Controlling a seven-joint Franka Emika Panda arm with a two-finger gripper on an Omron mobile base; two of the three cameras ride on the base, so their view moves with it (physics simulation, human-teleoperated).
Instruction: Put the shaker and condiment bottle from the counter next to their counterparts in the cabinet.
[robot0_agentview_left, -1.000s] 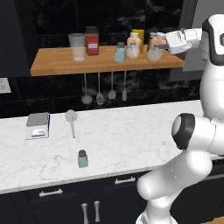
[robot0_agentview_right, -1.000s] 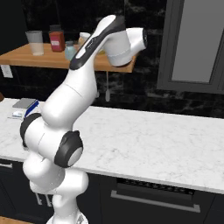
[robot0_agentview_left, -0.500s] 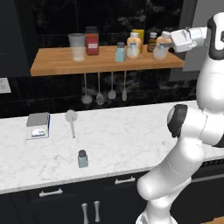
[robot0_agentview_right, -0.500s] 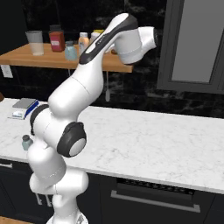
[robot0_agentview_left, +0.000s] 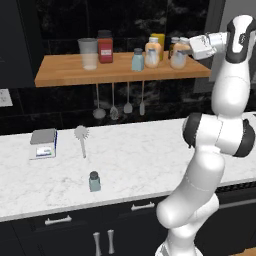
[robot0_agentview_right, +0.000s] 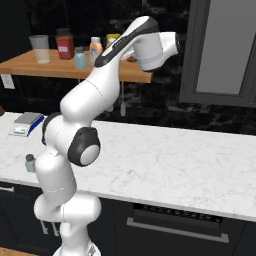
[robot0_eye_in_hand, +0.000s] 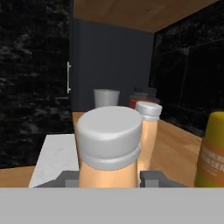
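The gripper (robot0_agentview_left: 186, 48) is closed tight around the condiment bottle (robot0_agentview_left: 178, 55), holding it upright over the right end of the cabinet (robot0_agentview_left: 65, 75) shelf, close to that edge. In the hand view its pale cap sits between the fingertips (robot0_eye_in_hand: 152, 176). Just left stands the matching orange-tan bottle (robot0_agentview_left: 152, 53), then the pale blue shaker (robot0_agentview_left: 137, 60). Down on the counter (robot0_agentview_left: 130, 165), the teal shaker (robot0_agentview_left: 94, 181) stands near the front edge with open marble around it.
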